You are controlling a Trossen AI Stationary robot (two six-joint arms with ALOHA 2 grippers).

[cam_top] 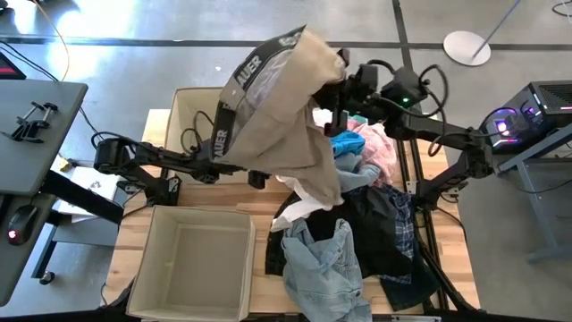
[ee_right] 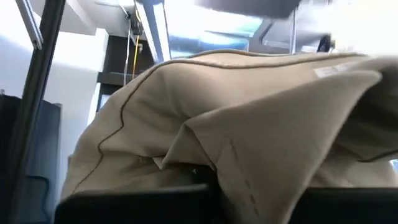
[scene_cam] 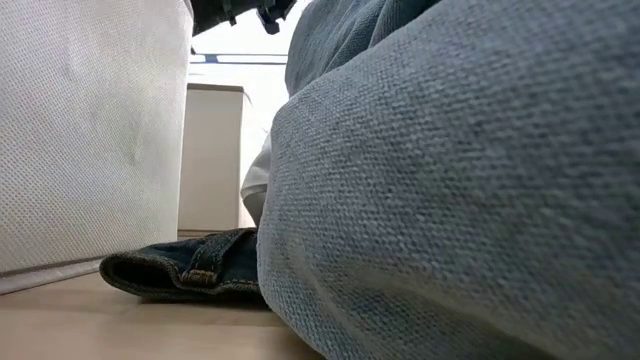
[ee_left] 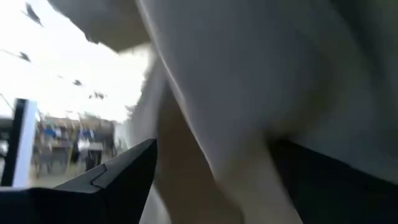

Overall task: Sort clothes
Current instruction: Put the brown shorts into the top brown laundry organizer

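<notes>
We've got the beige garment (cam_top: 288, 107) with its black lettered waistband hoisted up over the far bin (cam_top: 189, 112), our right hand (cam_top: 344, 94) clamped on its top corner and our left hand (cam_top: 257, 177) wide open beneath it. The remaining clothes (cam_top: 357, 224) sit heaped on the table (cam_top: 451, 255) beside the near bin (cam_top: 192, 268), pale denim smothering the low view.

A raised beige garment (cam_top: 290, 107) hangs over the far bin (cam_top: 189, 105) and the table's middle, blocking passage there, the heaped clothes (cam_top: 357, 224) fill the right side, while the near-left bin (cam_top: 192, 264) lies open from above.
</notes>
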